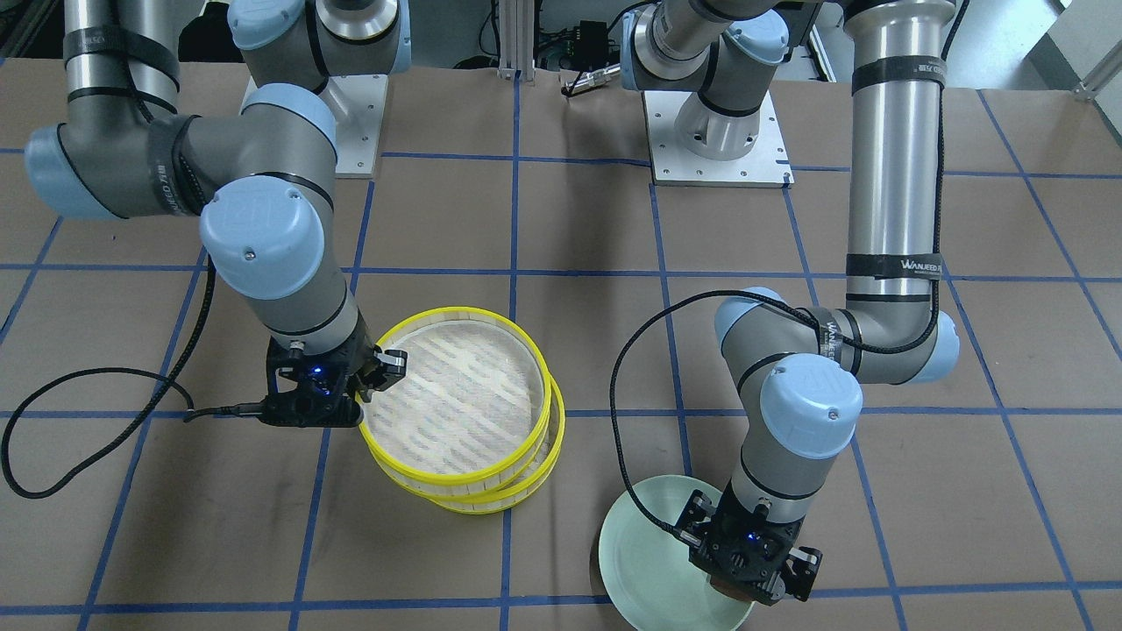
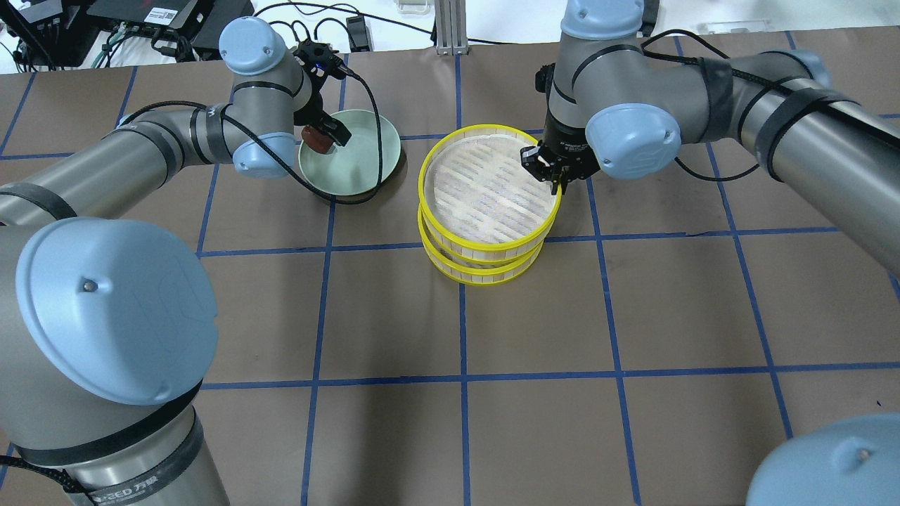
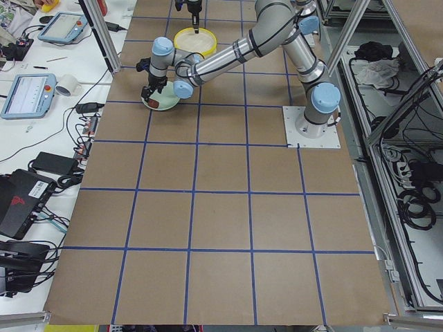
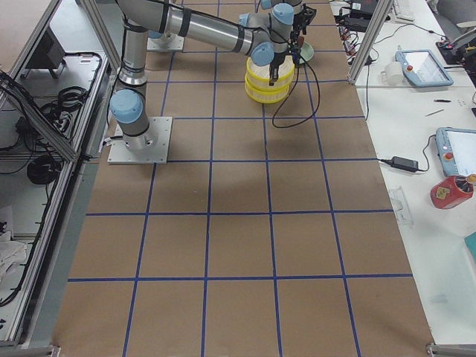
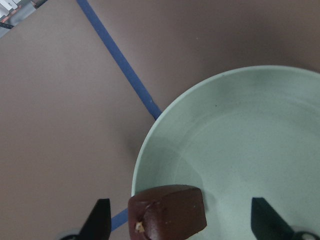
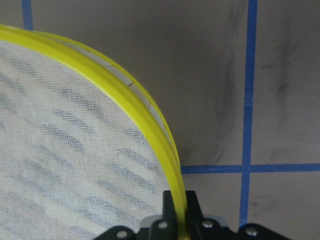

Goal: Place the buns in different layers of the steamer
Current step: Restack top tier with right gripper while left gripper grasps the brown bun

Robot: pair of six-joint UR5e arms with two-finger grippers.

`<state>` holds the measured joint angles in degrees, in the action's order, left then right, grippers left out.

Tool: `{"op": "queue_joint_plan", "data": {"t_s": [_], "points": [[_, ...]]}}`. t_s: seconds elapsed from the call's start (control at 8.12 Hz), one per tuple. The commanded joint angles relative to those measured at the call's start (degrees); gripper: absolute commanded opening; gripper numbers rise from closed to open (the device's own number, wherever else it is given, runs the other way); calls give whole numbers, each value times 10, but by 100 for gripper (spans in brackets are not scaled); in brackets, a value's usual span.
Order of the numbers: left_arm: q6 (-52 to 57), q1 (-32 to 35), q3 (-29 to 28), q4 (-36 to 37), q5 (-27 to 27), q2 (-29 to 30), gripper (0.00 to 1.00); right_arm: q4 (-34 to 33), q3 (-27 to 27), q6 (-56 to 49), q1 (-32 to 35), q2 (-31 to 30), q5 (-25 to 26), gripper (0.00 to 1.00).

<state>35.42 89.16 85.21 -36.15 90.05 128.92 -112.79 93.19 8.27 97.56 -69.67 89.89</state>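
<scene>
Steamer [image 2: 478, 197]: two round shallow trays, yellow rims, whitish mesh bases, stacked, top one askew.
Right gripper [image 2: 554, 179]: clenched on the top tray's rim.
Bun [image 5: 167, 212]: dark reddish-brown, rounded, at the pale mint-green round plate's [image 5: 240, 130] edge.
Left gripper [image 2: 325, 135]: I read it released, fingers straddling the bun.

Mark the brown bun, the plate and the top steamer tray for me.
brown bun [image 5: 167, 212]: left wrist view, its top face.
plate [image 2: 362, 160]: overhead view, bare inner floor.
top steamer tray [image 2: 485, 190]: overhead view, mesh base.
</scene>
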Motion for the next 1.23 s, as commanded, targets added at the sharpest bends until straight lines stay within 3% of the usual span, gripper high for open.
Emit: {"op": "queue_joint_plan", "data": {"t_s": [0.0, 0.25, 0.37, 0.74, 0.86, 1.11], "points": [[1, -7, 0, 1, -5, 9, 100, -4, 1, 3, 20, 17, 3, 10], [0, -10, 0, 0, -6, 12, 100, -4, 0, 1, 20, 21, 17, 10], [0, -10, 1, 0, -7, 14, 89, -4, 0, 1, 20, 22, 22, 10], [1, -10, 9, -3, -17, 15, 18, -4, 1, 3, 20, 24, 24, 11], [1, -10, 9, -3, -17, 13, 6, -5, 1, 3, 20, 24, 24, 11], [3, -10, 8, -6, -22, 4, 0, -19, 0, 4, 20, 24, 23, 11]]}}
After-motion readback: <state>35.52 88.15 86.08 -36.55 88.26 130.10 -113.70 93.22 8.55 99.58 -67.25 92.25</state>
